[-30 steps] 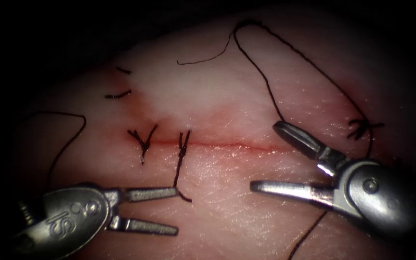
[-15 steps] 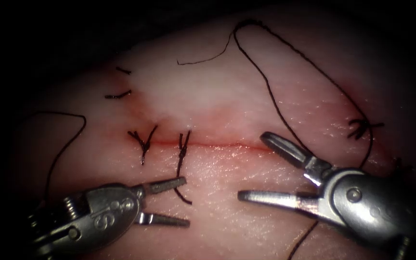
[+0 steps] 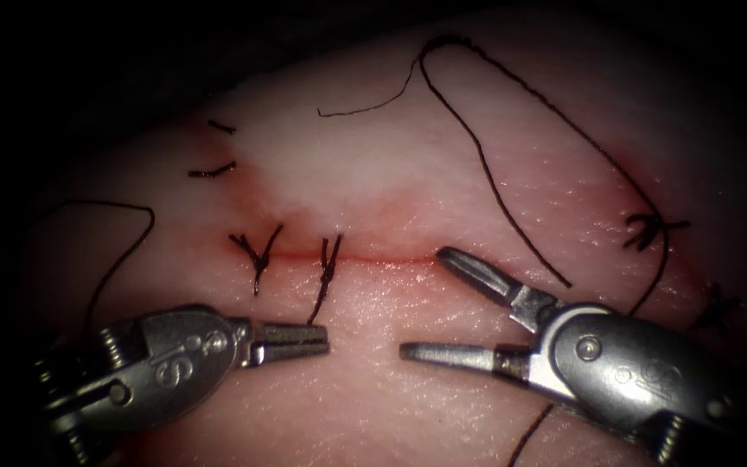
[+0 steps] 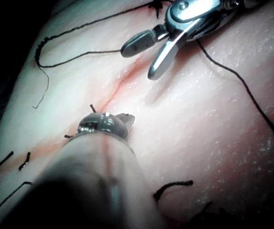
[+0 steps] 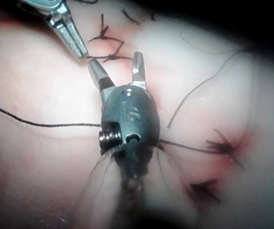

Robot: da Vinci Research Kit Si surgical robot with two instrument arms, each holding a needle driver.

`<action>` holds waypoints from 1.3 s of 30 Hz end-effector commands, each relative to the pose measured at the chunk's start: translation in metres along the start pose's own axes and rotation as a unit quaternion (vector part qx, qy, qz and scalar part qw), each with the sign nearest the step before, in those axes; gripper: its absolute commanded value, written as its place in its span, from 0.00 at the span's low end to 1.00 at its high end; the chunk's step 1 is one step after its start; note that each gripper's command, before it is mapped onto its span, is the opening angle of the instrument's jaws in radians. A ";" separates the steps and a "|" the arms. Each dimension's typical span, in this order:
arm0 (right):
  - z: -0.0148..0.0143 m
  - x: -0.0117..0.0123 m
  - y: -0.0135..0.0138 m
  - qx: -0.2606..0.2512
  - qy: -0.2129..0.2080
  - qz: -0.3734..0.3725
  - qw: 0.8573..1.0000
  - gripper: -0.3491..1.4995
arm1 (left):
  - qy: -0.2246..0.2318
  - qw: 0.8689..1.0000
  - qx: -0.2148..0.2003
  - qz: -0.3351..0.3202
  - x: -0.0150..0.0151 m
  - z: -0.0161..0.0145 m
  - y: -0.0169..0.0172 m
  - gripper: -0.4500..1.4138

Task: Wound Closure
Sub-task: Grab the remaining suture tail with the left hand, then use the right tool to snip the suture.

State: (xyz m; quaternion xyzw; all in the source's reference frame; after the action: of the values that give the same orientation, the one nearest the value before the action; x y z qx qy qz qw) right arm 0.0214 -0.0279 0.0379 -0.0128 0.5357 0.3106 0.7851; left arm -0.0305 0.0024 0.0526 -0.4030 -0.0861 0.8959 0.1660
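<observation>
The left tool (image 3: 317, 339), jaws closed on the tail of the second stitch (image 3: 328, 264), could loosen this knot if it tugs. The right tool (image 3: 425, 303) stands wide open and empty at the cut (image 3: 391, 258), lower right of the frame; its tip might scratch the tissue (image 3: 373, 173).

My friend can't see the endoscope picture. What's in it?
The left gripper, shut on a thread tail, faces the open, empty right gripper over pale tissue. Two knots close the cut.

Left gripper (image 3: 322, 339) closed, seemingly on a thread tail; right gripper (image 3: 421, 303) spread wide, empty, close alongside.
</observation>
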 end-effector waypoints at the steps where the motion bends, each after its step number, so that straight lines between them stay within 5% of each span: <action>1: 0.0022 0.0002 -0.0001 -0.001 0.002 -0.005 1.000 0.76 | 0.003 1.000 0.001 0.002 0.0005 0.0004 -0.0010 0.00; 9: 0.0068 -0.0011 -0.0022 0.033 0.032 -0.057 0.997 0.83 | 0.008 1.000 0.000 0.009 0.0009 -0.0005 -0.0022 0.00; 14: 0.0086 -0.0008 -0.0031 0.049 0.048 -0.090 0.994 0.65 | 0.011 1.000 0.002 0.009 0.0014 -0.0006 -0.0022 0.00; 22: 0.0105 -0.0004 -0.0034 0.021 0.050 -0.149 0.987 0.61 | 0.022 1.000 -0.011 0.007 0.0020 -0.0010 -0.0012 0.00; 25: 0.0116 -0.0003 -0.0033 0.010 0.049 -0.168 0.985 0.52 | 0.021 1.000 -0.010 0.006 0.0021 -0.0010 -0.0011 0.00; 39: 0.0145 -0.0007 -0.0021 -0.009 0.046 -0.219 0.975 0.65 | 0.021 1.000 -0.010 0.006 0.0022 -0.0009 -0.0007 0.00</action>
State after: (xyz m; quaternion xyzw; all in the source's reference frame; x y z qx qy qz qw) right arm 0.0332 -0.0259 0.0440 -0.1500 0.5504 0.1351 0.8101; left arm -0.0305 0.0029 0.0504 -0.4224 -0.0909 0.8876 0.1597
